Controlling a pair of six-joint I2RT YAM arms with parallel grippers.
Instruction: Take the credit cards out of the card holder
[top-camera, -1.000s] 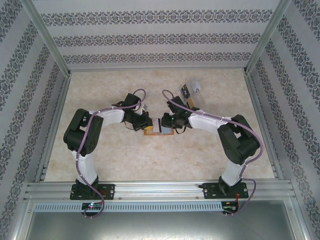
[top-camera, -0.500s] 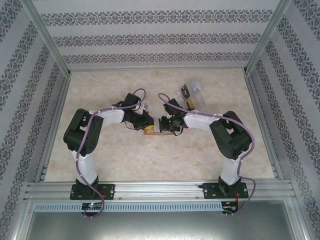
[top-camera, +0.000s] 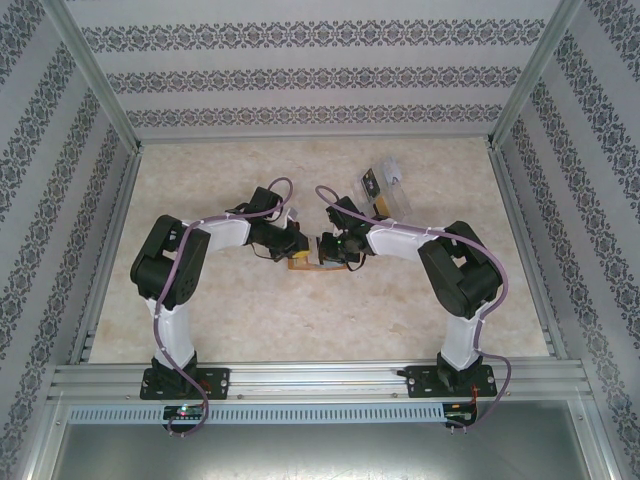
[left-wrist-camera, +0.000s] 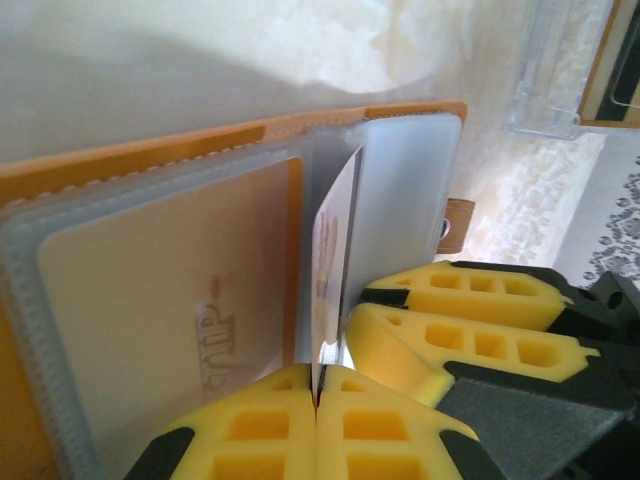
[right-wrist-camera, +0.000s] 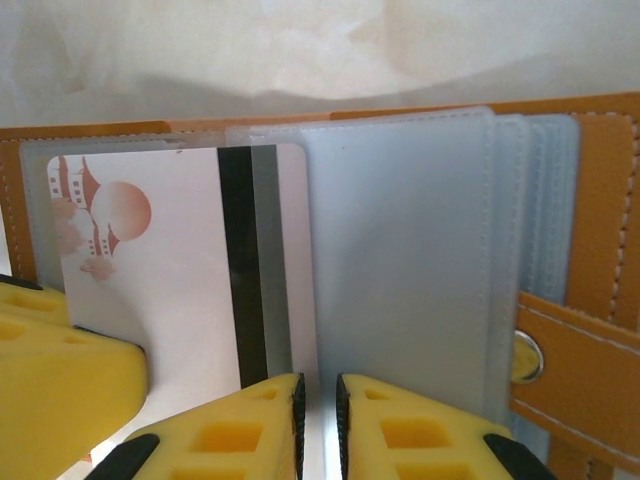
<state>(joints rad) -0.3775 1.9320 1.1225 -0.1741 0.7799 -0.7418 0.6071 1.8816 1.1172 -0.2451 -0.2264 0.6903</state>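
Note:
The orange card holder (top-camera: 300, 264) lies open on the table between both grippers, its orange cover (left-wrist-camera: 130, 155) and snap tab (right-wrist-camera: 575, 350) in view. A white credit card (right-wrist-camera: 180, 260) with a dark stripe stands out of the clear pockets, seen edge-on as the white card (left-wrist-camera: 335, 230). My left gripper (left-wrist-camera: 318, 385) is shut on that card's near edge; one of its fingers (right-wrist-camera: 60, 400) shows from the other side. My right gripper (right-wrist-camera: 318, 385) is at a clear pocket leaf (right-wrist-camera: 400, 260) beside the card, jaws slightly open. A beige "VIP" card (left-wrist-camera: 160, 320) sits in a left pocket.
A clear plastic tray (top-camera: 385, 190) with a dark card in it stands behind and to the right of the holder, also seen as the tray (left-wrist-camera: 550, 70). Both grippers (top-camera: 297, 250) (top-camera: 328, 248) almost touch at mid-table. Aluminium frame rails and patterned walls enclose the table.
The right arm has moved left, its gripper staying beside the left one over the holder. Over the last half second hardly anything has shifted.

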